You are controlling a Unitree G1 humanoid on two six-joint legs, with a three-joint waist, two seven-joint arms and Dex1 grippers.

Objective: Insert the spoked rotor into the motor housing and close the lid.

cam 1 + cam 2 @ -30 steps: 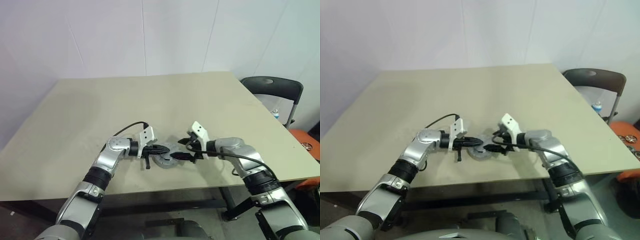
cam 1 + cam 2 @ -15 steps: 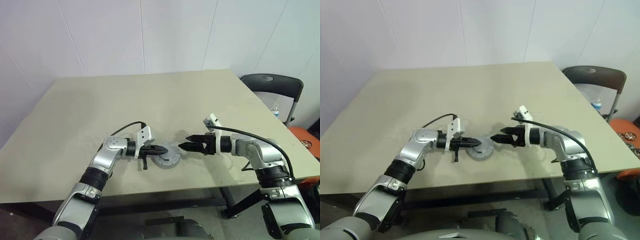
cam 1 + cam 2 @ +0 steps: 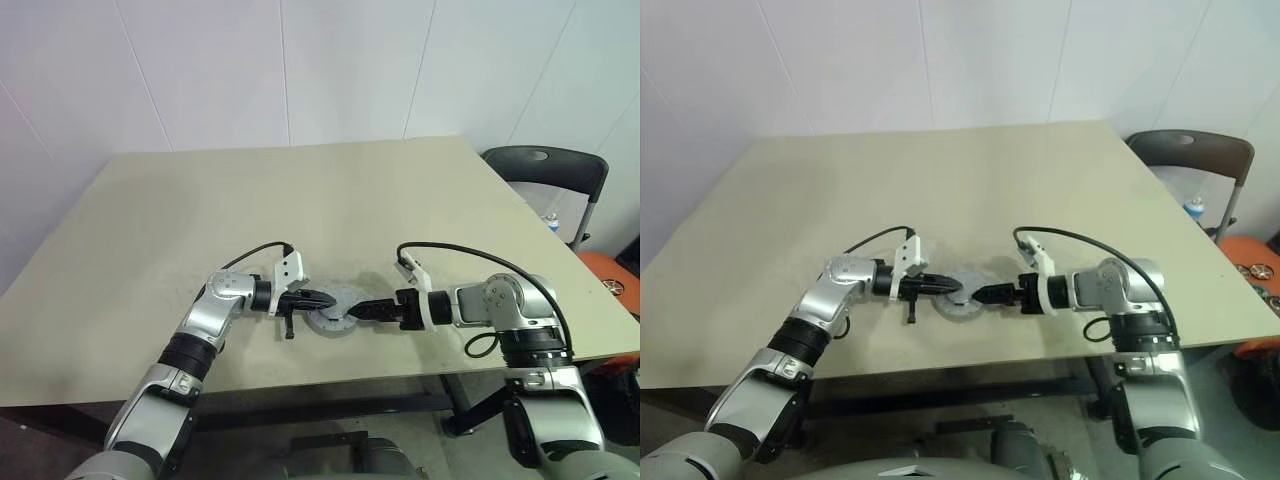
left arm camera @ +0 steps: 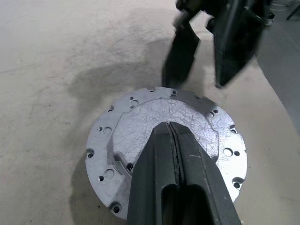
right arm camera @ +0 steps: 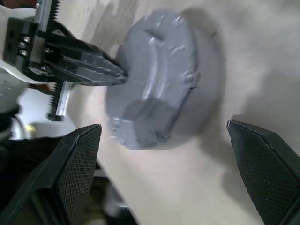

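Grey closed lid [image 4: 164, 126], small rim holes

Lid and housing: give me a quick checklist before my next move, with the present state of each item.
1. Lid closed flat over the motor housing: ok, the assembly reads as one shut grey disc.
2. Spoked rotor seated inside: cannot tell, the shut lid hides the interior.
3. Left tool shut, its tip over the lid's centre: ok; actual contact cannot tell.
4. Right tool open, at the assembly's rim on the robot's right: ok, its fingers stand wide apart.
5. Right tool free of the part: cannot tell; it is very close to the rim.
6. Assembly lying flat on the table, back from the near edge: ok.
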